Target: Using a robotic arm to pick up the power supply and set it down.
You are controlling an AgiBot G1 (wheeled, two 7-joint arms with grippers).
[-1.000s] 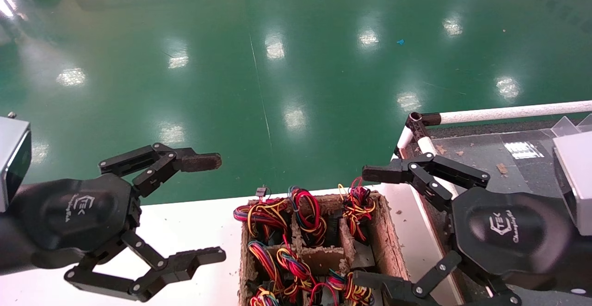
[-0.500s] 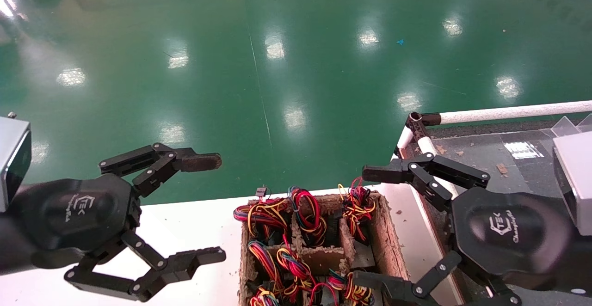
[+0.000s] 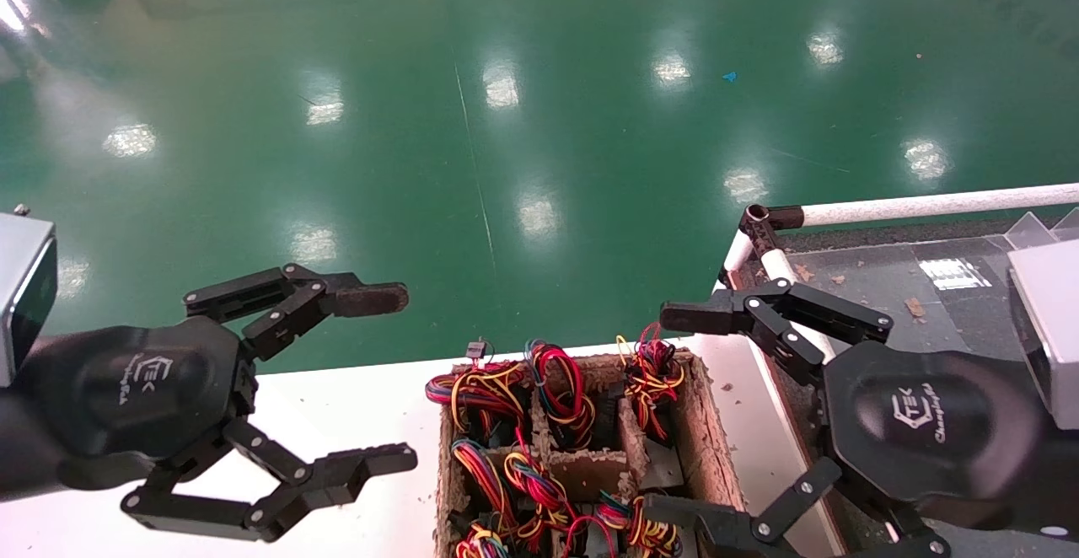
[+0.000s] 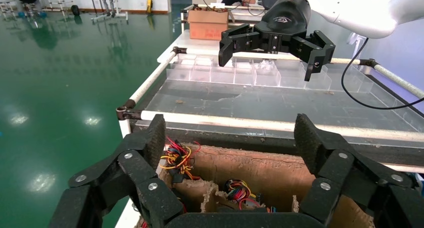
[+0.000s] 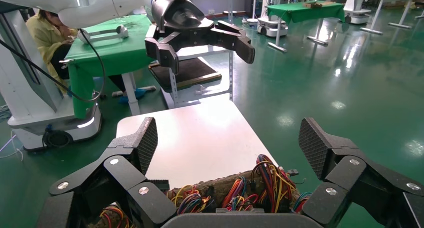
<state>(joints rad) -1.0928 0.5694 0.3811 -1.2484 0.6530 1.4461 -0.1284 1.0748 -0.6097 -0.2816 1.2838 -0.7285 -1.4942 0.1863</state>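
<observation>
Green floor (image 3: 523, 120) fills most of the head view, w/ a white tabletop (image 3: 337, 423) along the near edge and a rack (image 3: 910, 280) w/ white rails off to the robot's right.

On the tabletop sits a worn brown cardboard crate (image 3: 700, 431), split by dividers into cells. Each cell is stuffed w/ bundles of red, yellow, black & blue wires (image 3: 556, 389). The power supplies (image 3: 603, 410) are down in those cells; only dark bits & a flat grey surface on the right show under the wiring, so can't make out a whole casing or vent face.

Right hand (image 3: 674, 415) hangs over the crate's right side, fingers spread wide, holding nothing; one fingertip above the far corner, the other low over the near cells. All-black tips.

Left hand (image 3: 400, 377) is out over the bare tabletop, left of the crate, also spread wide & empty; its far fingertip (image 3: 367, 299) is brownish, worn.

Vs 0.5 s ago: left hand closed a touch. Right hand & crate unchanged.
</observation>
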